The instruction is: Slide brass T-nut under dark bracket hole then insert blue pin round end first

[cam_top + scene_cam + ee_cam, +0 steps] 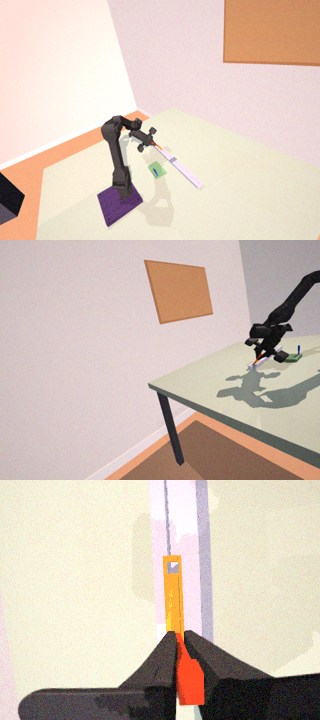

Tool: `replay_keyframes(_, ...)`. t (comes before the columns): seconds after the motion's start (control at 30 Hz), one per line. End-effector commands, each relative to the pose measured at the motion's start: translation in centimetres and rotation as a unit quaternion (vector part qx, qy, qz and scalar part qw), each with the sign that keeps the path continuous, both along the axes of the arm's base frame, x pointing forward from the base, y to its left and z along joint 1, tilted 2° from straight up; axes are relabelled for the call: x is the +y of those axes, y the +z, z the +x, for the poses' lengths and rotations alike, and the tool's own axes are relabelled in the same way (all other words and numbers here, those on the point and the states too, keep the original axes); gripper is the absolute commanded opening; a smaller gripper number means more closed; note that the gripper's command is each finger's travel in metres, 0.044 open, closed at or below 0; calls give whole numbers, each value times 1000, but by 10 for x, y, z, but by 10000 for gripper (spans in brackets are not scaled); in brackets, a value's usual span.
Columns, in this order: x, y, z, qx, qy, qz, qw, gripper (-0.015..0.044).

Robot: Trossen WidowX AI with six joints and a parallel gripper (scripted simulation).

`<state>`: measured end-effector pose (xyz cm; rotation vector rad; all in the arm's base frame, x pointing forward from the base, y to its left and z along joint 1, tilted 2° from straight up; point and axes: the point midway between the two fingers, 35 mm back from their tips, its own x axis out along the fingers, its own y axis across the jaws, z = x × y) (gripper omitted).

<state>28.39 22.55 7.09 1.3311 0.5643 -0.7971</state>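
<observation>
Claw (154,144) (258,359) (179,638) is clamped on the orange handle (153,143) (261,354) (191,682), fingers closed in from both sides, which makes sense: it leaves the metal free to go into the slot and gives something to steer by. Brass T-nut (159,147) (255,362) (174,600) sits just ahead of the fingertips, over the near end of the aluminum rail (184,173) (279,347) (192,580); can't tell if any edge is under the lips. Its holed end points up the rail, toward the bracket, long axis close to parallel with the slot in the wrist view. Handle slopes rather than standing up, so I'd call this the tipping-in step, with the slide not yet done. Next: keep the axis on the slot, get the nut flat, bring the handle upright (a nut jammed across one lip is the obvious risk). Further along the rail, the dark bracket (173,159) straddles it, leaving run-up from this end, probably why entry is here. Off to the side, the green tray (161,173) (292,358) rests on the surface (232,206) (206,376) (75,580), with the blue pin (155,172) (298,349) upright in it, top exposed, presumably for an easy grab later.
</observation>
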Motion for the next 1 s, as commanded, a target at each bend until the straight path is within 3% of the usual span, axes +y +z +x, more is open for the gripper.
replay_keyframes(0.0,2,0,1,8,3,-1,1000,-150)
replay_keyframes(0.97,2,2,4,45,3,-3,999,-150)
